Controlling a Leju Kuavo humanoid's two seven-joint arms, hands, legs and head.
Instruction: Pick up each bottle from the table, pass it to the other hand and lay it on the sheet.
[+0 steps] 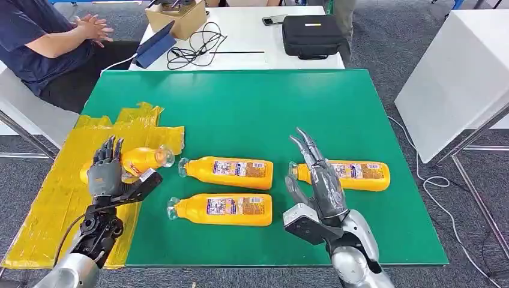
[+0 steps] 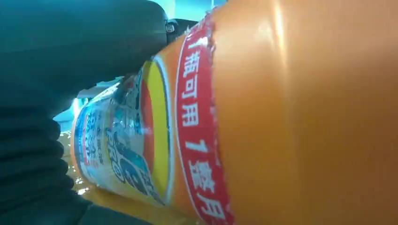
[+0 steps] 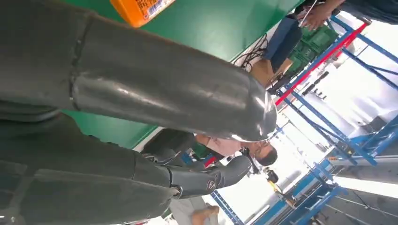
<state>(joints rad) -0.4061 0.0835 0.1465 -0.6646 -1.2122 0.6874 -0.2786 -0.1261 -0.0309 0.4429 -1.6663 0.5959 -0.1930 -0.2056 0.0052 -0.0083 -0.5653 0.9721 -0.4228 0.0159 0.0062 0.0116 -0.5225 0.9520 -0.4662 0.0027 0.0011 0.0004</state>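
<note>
We see left hand (image 1: 107, 174) grasping bottle (image 1: 141, 161) over sheet (image 1: 54, 204), right hand (image 1: 321, 180) released. Early release: bottle rolls toward 3 o'clock off sheet.

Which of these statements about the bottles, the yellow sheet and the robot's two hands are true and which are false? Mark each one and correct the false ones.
1. The left hand holds an orange bottle over the yellow sheet. True.
2. Five bottles lie on the green table. False: three lie there.
3. The right hand grips a bottle. False: it holds nothing, fingers apart.
4. A black bag sits on the white table beyond. True.
</note>
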